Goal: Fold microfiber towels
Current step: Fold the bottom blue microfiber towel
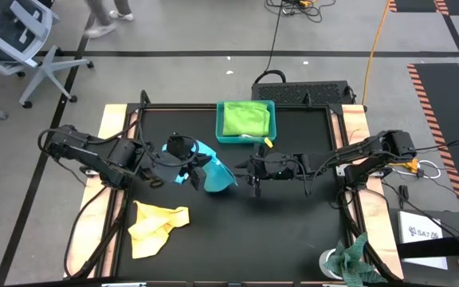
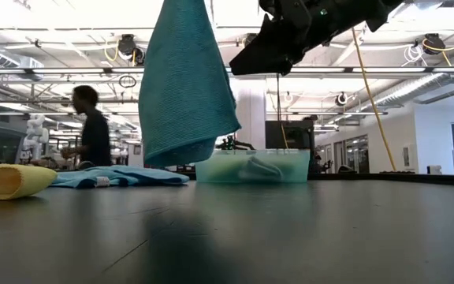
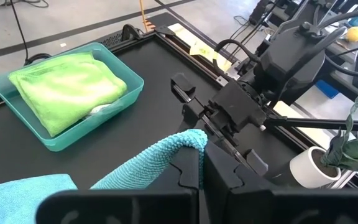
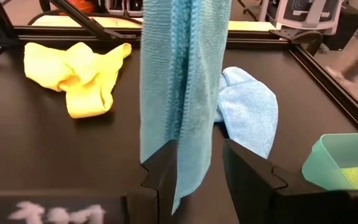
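A turquoise towel (image 2: 184,79) hangs from my left gripper (image 3: 201,168), which is shut on its top above the table's middle (image 1: 200,166). The towel's lower end (image 2: 187,158) is clear of the table. My right gripper (image 4: 199,171) comes in level from the table's right (image 1: 241,169). It is open, with its fingertips just short of the hanging towel (image 4: 182,93). A light blue towel (image 4: 250,112) lies flat behind it. A crumpled yellow towel (image 1: 158,225) lies near the front left. A lime green towel (image 1: 245,118) sits in the teal tray (image 1: 220,137). My left gripper pinches a bunched fold at the turquoise towel's top (image 3: 188,142) between its two shut fingers. The fingers slant downward toward the table's right. The towel hangs slack below them, lifted clear of the table. My right gripper's fingers (image 4: 163,171) point at the towel from the right, not yet around it.
The teal tray stands at the far middle. A green leafy plant in a white pot sits at the near right corner. Raised dark rails (image 1: 337,143) frame the black mat. A person (image 2: 93,130) stands in the room behind.
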Action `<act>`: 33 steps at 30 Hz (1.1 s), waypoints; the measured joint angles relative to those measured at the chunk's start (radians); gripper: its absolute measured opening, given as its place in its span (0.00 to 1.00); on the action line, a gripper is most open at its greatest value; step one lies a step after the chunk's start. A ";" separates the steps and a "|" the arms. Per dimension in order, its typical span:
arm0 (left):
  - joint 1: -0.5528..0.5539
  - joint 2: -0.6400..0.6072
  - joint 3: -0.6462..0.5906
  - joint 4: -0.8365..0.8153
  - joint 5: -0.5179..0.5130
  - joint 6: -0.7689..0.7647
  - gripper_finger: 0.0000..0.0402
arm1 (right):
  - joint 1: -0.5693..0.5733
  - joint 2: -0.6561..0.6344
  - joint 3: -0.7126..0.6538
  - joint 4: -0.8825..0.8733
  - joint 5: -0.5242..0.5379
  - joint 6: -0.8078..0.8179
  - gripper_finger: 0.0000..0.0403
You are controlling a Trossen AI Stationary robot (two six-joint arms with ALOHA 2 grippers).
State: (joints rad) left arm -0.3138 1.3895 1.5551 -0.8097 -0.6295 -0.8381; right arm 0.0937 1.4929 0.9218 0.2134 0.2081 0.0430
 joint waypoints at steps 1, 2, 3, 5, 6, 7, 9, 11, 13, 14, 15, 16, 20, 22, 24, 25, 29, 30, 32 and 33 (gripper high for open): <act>0.000 0.000 0.000 0.000 0.000 0.000 0.01 | 0.000 0.000 0.000 0.000 0.000 0.009 0.29; 0.000 0.000 0.000 0.000 0.000 0.000 0.01 | 0.000 0.000 0.000 0.000 0.000 0.021 0.29; 0.000 0.000 0.000 0.000 -0.002 0.001 0.02 | 0.000 0.000 0.000 0.000 0.000 0.030 0.29; 0.000 0.000 0.000 0.000 -0.007 0.002 0.02 | 0.000 0.000 0.000 0.000 0.000 0.031 0.29; 0.000 0.000 0.000 0.000 -0.007 0.004 0.01 | 0.000 0.000 0.000 0.000 0.000 0.029 0.29; 0.000 0.000 0.000 0.000 -0.007 0.006 0.01 | 0.000 0.000 0.000 0.000 0.000 0.027 0.29; 0.000 0.000 0.000 0.000 -0.007 0.006 0.01 | 0.000 0.000 0.000 0.000 0.000 0.027 0.29; 0.000 0.000 0.000 0.000 -0.007 0.006 0.02 | 0.000 0.009 0.000 0.008 0.000 0.027 0.29; 0.000 0.000 0.000 -0.001 -0.007 0.006 0.01 | 0.000 0.022 0.000 0.011 0.000 0.026 0.29; 0.000 0.000 0.000 0.000 -0.007 0.006 0.01 | 0.000 0.030 0.000 0.021 0.000 0.025 0.29; 0.000 0.000 0.000 0.000 -0.007 0.006 0.01 | 0.000 0.039 0.000 0.023 0.000 0.025 0.29; 0.000 0.000 0.000 0.000 -0.007 0.006 0.01 | 0.000 0.044 0.000 0.028 0.000 0.025 0.29; 0.000 0.000 0.000 0.001 -0.007 0.006 0.02 | 0.000 0.053 0.000 0.048 0.000 0.024 0.29; 0.000 0.000 0.000 0.001 -0.006 0.006 0.01 | 0.000 0.054 0.000 0.059 0.000 0.024 0.29; 0.000 0.000 0.000 0.001 -0.005 0.006 0.01 | -0.002 0.056 0.000 0.080 0.001 0.024 0.29; 0.000 0.000 0.000 0.001 -0.004 0.006 0.02 | -0.003 0.057 0.000 0.085 0.003 0.024 0.29; 0.000 0.000 0.000 0.001 -0.002 0.006 0.01 | -0.003 0.074 0.000 0.099 0.004 0.024 0.29; 0.000 0.000 0.000 0.002 -0.002 0.006 0.01 | -0.003 0.080 0.000 0.102 0.004 0.024 0.29; 0.000 0.000 0.000 0.002 -0.001 0.005 0.01 | -0.002 0.105 0.001 0.124 0.004 0.024 0.29; 0.000 0.000 0.000 0.003 -0.001 0.005 0.02 | -0.002 0.115 0.001 0.125 0.004 0.024 0.29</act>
State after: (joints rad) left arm -0.3138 1.3895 1.5553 -0.8065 -0.6300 -0.8330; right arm 0.0914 1.6084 0.9226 0.3385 0.2119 0.0673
